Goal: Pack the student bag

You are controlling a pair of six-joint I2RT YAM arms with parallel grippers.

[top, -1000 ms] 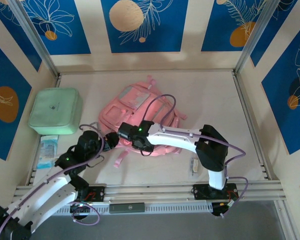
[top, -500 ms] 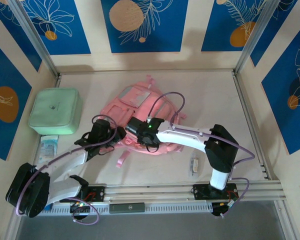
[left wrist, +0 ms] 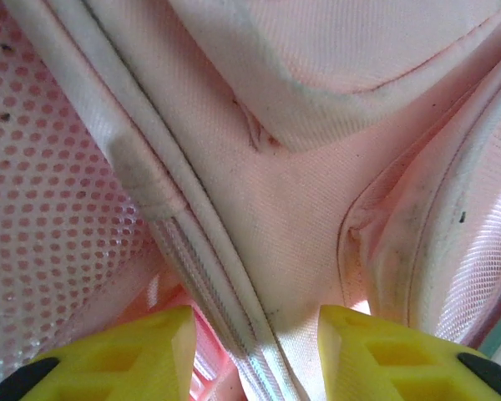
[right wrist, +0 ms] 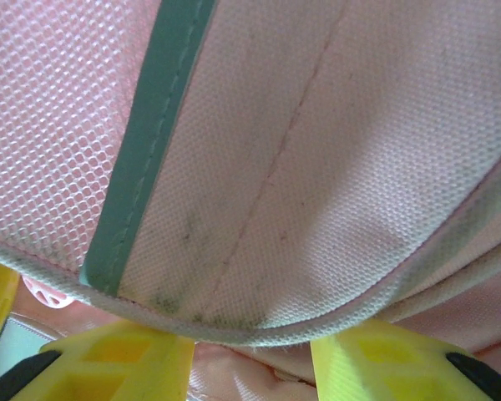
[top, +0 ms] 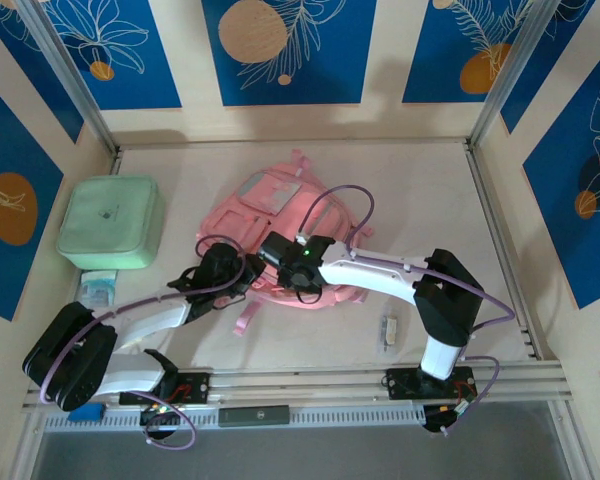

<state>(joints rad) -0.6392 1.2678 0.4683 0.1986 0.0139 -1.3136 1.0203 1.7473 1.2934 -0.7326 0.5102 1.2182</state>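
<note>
Opening student bag [top: 276, 212] mid-frame; packing seemingly not begun.
My right gripper [right wrist: 250, 361] clamps its edge; left gripper [left wrist: 255, 351] straddles seam [left wrist: 202, 266], grip unclear.

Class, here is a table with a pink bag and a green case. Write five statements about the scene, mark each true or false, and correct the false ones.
1. The student bag lies flat on the table. True.
2. The mint-green case sits apart from the bag, to its left. True.
3. The bag's fabric is blue. False: it is pink.
4. The left gripper and the right gripper are both at the bag's near edge. True.
5. The right gripper is over the case. False: it is at the bag.
</note>
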